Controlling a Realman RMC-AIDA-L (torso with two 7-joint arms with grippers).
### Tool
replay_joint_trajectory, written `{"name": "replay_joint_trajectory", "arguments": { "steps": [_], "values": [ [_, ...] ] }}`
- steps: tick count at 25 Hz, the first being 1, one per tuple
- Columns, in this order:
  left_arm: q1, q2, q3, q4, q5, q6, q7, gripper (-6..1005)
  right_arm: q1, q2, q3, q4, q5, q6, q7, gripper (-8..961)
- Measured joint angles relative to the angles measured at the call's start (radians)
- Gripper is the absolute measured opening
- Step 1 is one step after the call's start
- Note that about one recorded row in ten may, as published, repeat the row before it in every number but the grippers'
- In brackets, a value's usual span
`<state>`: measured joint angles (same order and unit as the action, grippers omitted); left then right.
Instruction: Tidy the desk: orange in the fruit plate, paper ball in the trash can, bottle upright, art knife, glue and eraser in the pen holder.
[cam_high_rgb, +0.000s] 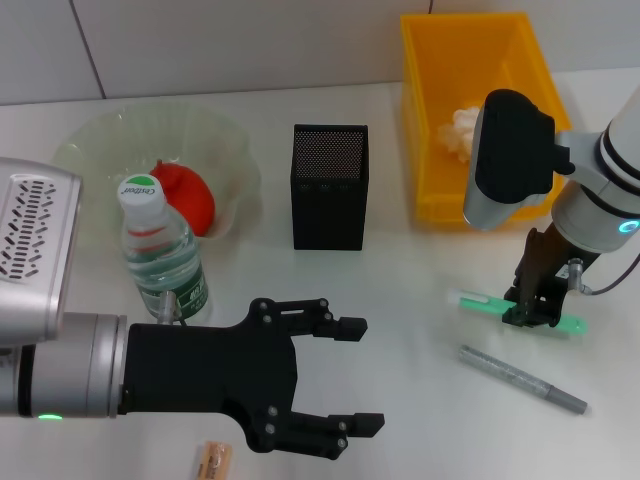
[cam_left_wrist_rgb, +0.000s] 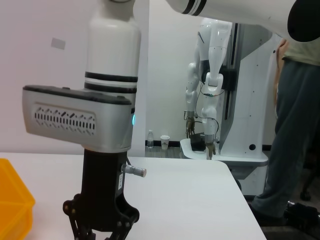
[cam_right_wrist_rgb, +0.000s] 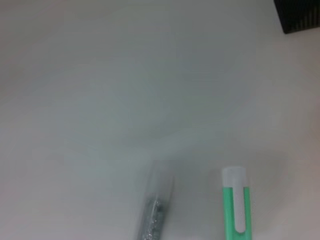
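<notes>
The right gripper (cam_high_rgb: 533, 312) points down, fingers pinching the green art knife (cam_high_rgb: 572, 324), partly hiding it; the left gripper (cam_high_rgb: 345, 375) hovers spread.

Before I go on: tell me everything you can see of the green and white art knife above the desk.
The art knife is a slim green stick with a white end and white clip, plastic-looking. It is held just above the white desk, near the robot from the trash can, beside a grey pen-like stick. The right tool stands over its middle, fingers pinching it.

I see even bright overhead light, soft short shadows on the white desk (cam_high_rgb: 420, 300); right wrist view badly defocused.
</notes>
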<state>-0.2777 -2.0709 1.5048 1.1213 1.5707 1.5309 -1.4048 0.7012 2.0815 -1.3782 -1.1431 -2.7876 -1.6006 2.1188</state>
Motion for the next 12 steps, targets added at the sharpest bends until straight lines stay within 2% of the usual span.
{"name": "replay_joint_trajectory", "arguments": {
  "steps": [5,12],
  "values": [
    [0.000,0.000,0.000,0.000,0.000,0.000,0.001,813,-0.012,0.001,0.004,-0.045,0.005,-0.006,0.002,177],
    [0.000,-0.002,0.000,0.000,0.000,0.000,0.002,813,-0.072,0.002,0.021,-0.202,0.048,-0.008,0.010,177]
  ]
}}
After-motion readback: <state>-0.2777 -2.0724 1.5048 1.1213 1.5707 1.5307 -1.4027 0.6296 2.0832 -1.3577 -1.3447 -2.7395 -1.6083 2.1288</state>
